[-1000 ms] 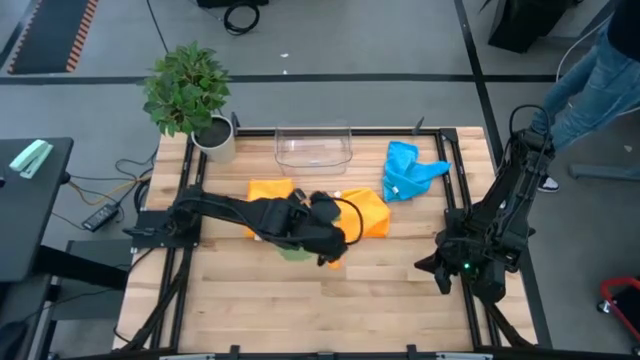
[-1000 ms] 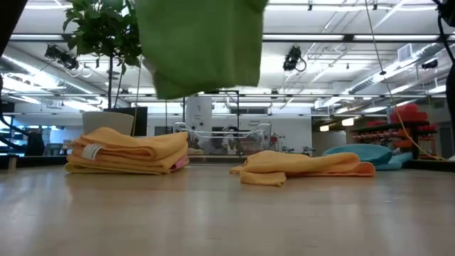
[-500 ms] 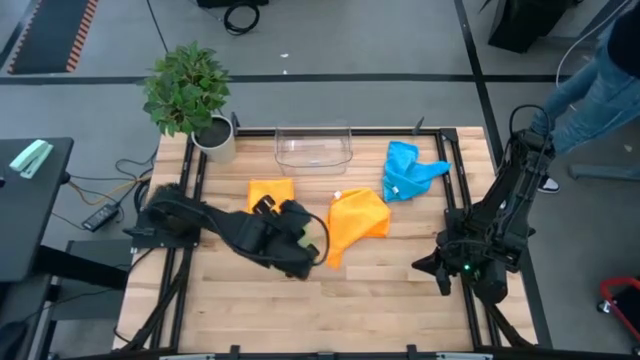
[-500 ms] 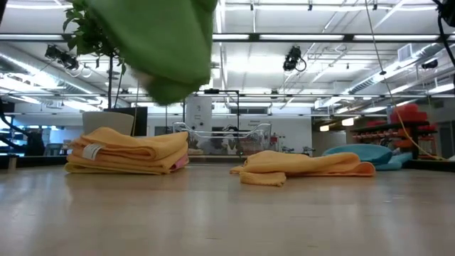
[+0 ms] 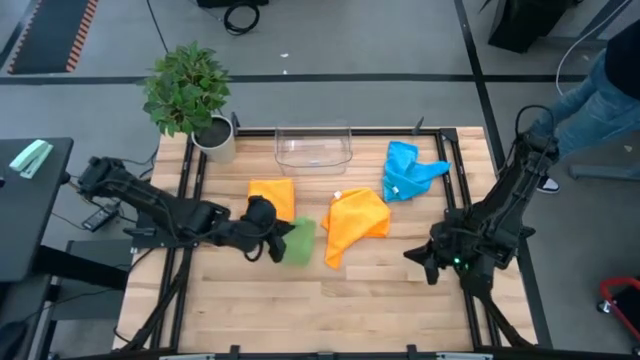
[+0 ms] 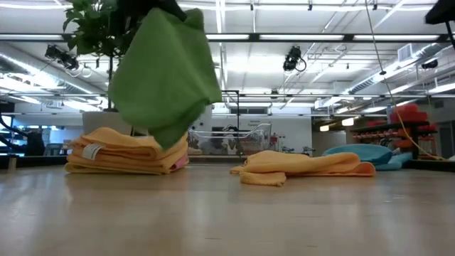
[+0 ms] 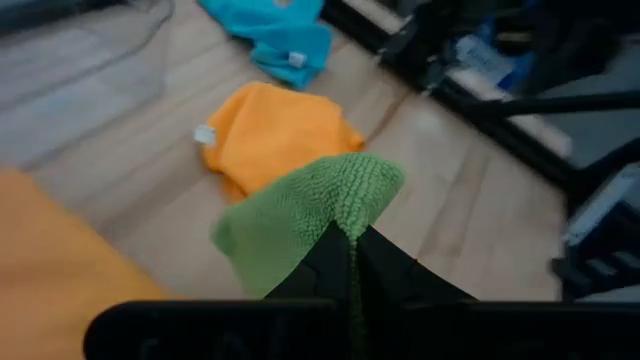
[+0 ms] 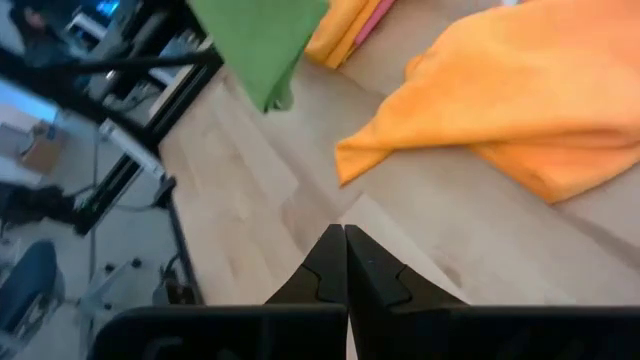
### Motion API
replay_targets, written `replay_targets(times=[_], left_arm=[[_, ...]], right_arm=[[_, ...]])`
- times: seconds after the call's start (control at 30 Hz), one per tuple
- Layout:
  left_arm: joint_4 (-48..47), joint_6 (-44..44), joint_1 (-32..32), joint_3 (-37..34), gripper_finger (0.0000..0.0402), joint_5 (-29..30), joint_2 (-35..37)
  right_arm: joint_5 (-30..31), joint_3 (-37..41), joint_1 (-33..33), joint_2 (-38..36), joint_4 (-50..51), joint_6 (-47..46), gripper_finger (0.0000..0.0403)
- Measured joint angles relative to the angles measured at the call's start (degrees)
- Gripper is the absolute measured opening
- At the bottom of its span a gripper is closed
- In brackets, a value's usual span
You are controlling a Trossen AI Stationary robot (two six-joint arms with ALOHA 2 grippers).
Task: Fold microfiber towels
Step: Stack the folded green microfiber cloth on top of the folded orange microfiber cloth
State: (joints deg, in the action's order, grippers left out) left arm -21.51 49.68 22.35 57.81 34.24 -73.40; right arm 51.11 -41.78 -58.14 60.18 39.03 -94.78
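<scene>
A green microfiber towel (image 6: pixel 163 78) hangs from my left gripper (image 5: pixel 274 232), which is shut on it above the table's middle left. It hangs just right of a folded stack with an orange towel (image 5: pixel 272 194) on top and a pink edge below. A loose orange towel (image 5: pixel 356 220) lies crumpled at the middle. A blue towel (image 5: pixel 410 170) lies crumpled at the far right. My right gripper (image 5: pixel 414 256) is shut and holds nothing, right of the loose orange towel and above the wood. My left gripper pinches a bunched fold at the green towel's top (image 7: pixel 350 205) between its two fingers (image 7: pixel 385 270). The fingers come from the table's left, slanting downward. The towel hangs slack below them (image 6: pixel 167 139), clear of the table, in front of the folded stack.
A clear plastic bin (image 5: pixel 313 146) stands at the far middle and a potted plant (image 5: pixel 190 95) at the far left corner. Bare wood (image 5: pixel 330 310) stretches along the near side. A person (image 5: pixel 600 80) stands beyond the table's far right corner.
My left gripper has drawn back toward the table's left edge and come down, staying shut on the green towel. The towel has swung along with it from nearer the loose orange towel to beside the folded stack, and hangs lower.
</scene>
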Motion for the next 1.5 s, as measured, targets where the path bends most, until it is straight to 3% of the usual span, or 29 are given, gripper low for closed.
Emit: replay_targets(times=[0.27,0.37,0.47,0.53,0.7,0.87,1.2,1.3,1.5], left_arm=[[10.20,9.98,-7.16,-21.40,0.0010,0.47,9.92],[17.03,8.29,-12.36,-29.17,0.0010,-0.06,16.47],[24.08,4.07,-18.43,-34.99,0.0010,-4.86,23.46],[25.38,2.20,-22.12,-37.36,0.0010,-8.64,27.48],[25.33,2.69,-30.63,-42.77,0.0010,-11.84,34.40],[24.18,9.22,-36.16,-48.49,0.0010,-16.11,36.36],[24.64,11.16,-36.72,-50.76,0.0011,-11.61,36.41],[24.57,10.86,-36.71,-50.76,0.0047,-11.06,36.37],[24.58,9.90,-36.93,-50.74,0.0179,-10.90,36.39]], right_arm=[[-0.04,0.00,7.86,0.00,-0.84,-0.10,0.0001],[-0.07,0.00,10.50,0.00,-1.14,0.03,0.0001],[-0.09,0.00,12.83,0.00,-1.51,0.18,0.0001],[-0.11,0.00,14.15,-0.02,-1.51,0.48,0.0001],[-0.13,0.00,16.72,-0.01,-1.51,2.28,0.0001],[-0.15,0.00,17.96,-0.02,-1.49,4.10,0.0001],[-1.10,0.01,18.02,-0.02,-1.46,6.41,0.0001],[-2.04,0.02,18.04,-0.02,-1.46,7.02,0.0001],[-3.64,0.02,18.02,-0.02,-1.45,8.24,0.0001]])
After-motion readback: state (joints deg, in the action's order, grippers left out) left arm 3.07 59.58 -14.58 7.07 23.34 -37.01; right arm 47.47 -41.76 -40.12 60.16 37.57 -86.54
